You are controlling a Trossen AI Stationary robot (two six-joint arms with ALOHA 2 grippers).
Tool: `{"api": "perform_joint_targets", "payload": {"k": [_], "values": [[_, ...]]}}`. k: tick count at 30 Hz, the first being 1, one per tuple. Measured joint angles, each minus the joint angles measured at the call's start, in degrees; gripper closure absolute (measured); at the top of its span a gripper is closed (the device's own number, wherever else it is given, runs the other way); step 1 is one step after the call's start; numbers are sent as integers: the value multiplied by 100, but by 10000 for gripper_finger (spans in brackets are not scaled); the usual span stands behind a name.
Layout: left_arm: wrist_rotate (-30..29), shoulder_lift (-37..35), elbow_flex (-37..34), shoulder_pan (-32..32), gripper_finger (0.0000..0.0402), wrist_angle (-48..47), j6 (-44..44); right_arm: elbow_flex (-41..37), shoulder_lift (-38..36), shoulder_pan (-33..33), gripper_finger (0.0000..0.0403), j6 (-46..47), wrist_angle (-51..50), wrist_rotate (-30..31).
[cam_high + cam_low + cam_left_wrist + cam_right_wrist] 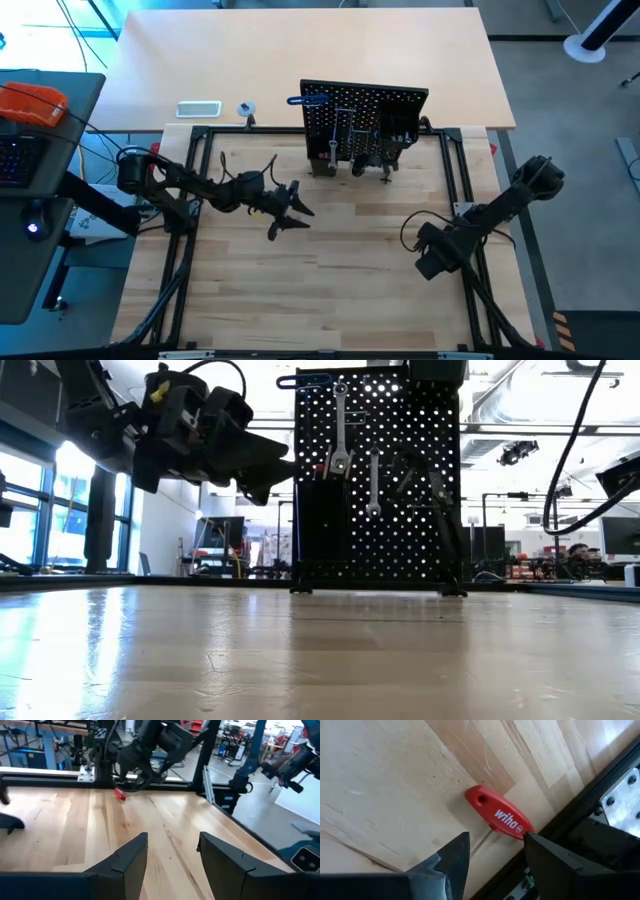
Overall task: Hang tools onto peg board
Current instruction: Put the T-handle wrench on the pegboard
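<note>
At the far edge of the wooden bench (pixel 330 250) the peg board (pixel 365 120) stands upright. On its front hang two silver wrenches (pixel 341 430), one long and one shorter beside it, and dark tools (pixel 425 480) that I cannot tell apart. A blue-handled key (pixel 308 99) sits at its top left corner.

The left tool (pixel 292 210) hovers above the bench, in front of the board and to its left. Its fingers (pixel 131 857) are spread, with nothing between them.

The right tool (pixel 432 255) is low over the right side of the bench, near the black frame rail (pixel 600 815). Its fingers (pixel 452 857) are also spread and hold nothing. Just ahead of them a red T-handle key (pixel 499 815) lies flat on the wood beside the rail; its thin shaft points toward the gap between the fingers.

Beyond the board, on the lighter table, lie a white tray (pixel 198 109) and a small tape roll (pixel 246 109).
</note>
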Motion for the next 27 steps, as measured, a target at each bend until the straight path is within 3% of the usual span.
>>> {"api": "perform_joint_targets", "payload": {"k": [11, 18, 27], "values": [[-3, 0, 0, -281, 229, -71, 69, 0, -15, -635, 220, 93, 320, -342], [-2, 0, 0, -415, 229, -118, 206, -16, 119, -1055, 242, 285, 290, -322], [-2, 0, 0, -517, 229, -257, 206, -480, 308, -1480, 261, 318, 1484, -437]]}}
